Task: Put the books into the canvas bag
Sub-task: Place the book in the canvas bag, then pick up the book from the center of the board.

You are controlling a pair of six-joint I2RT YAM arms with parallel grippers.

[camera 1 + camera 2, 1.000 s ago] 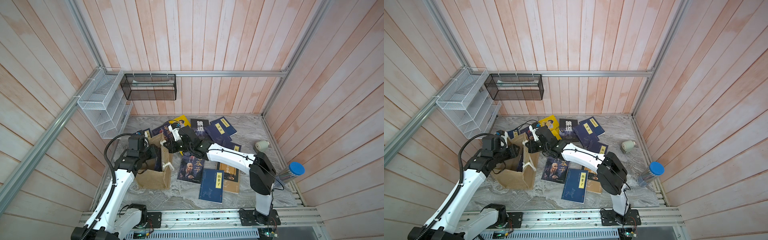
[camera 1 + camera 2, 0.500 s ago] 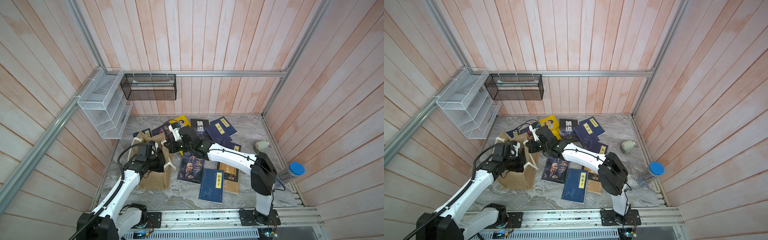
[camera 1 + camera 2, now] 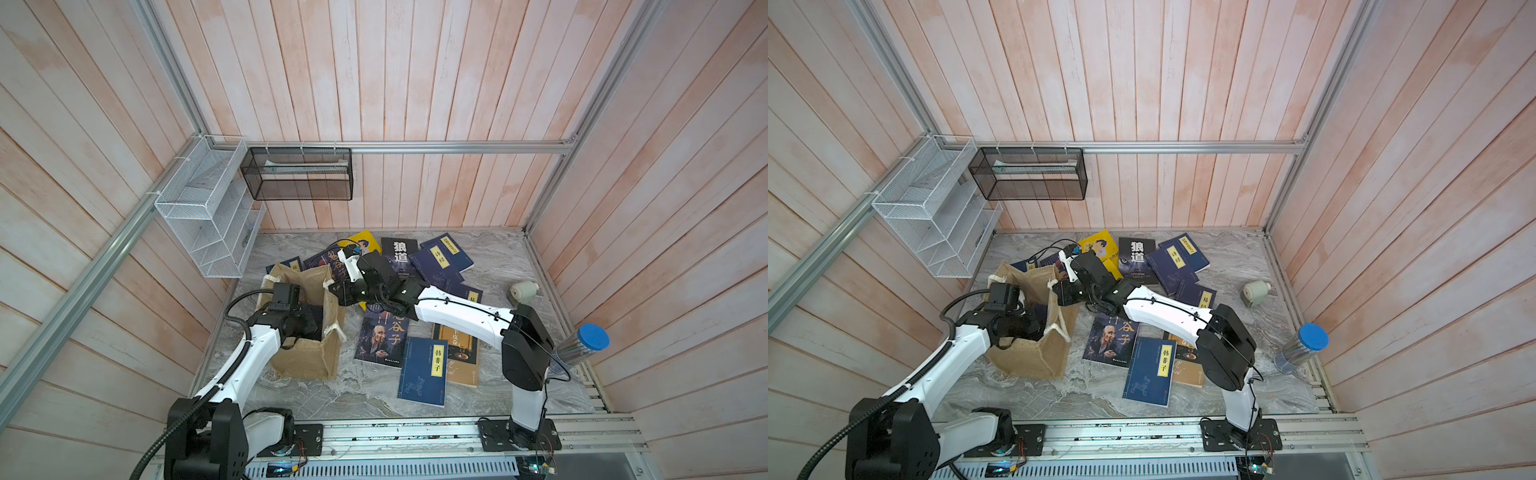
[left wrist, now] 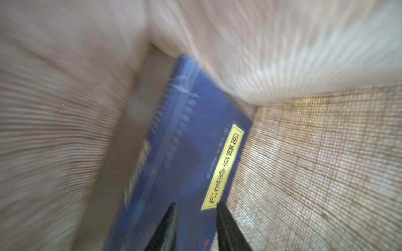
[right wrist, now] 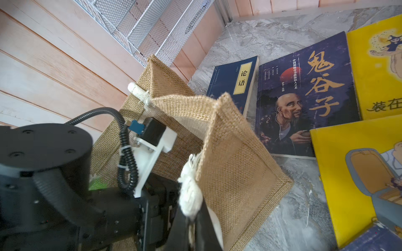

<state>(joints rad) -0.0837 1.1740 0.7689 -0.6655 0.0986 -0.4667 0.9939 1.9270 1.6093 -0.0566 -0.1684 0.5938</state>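
The tan canvas bag [image 3: 307,357] [image 3: 1034,357] stands open at the table's left. My left gripper [image 4: 195,203] is down inside it, open. Past its fingers, a navy book with a yellow label [image 4: 185,152] leans against the woven bag wall. From both top views only the left wrist shows above the bag rim. My right gripper [image 5: 191,215] [image 3: 332,289] is shut on the bag's white rope handle [image 5: 190,195] at the right rim. Other books lie on the table: a navy one [image 3: 424,370], a brown-and-black one [image 3: 380,338], a black one [image 3: 400,253] and a yellow one [image 3: 365,243].
White wire baskets [image 3: 208,208] and a black mesh basket [image 3: 299,178] hang on the walls behind the bag. A clear tube with a blue cap [image 3: 582,345] and a small pale roll [image 3: 524,289] sit at the table's right side.
My left arm has dropped from above the bag's rim down into the bag. The right arm has stayed where it was, still holding the handle.
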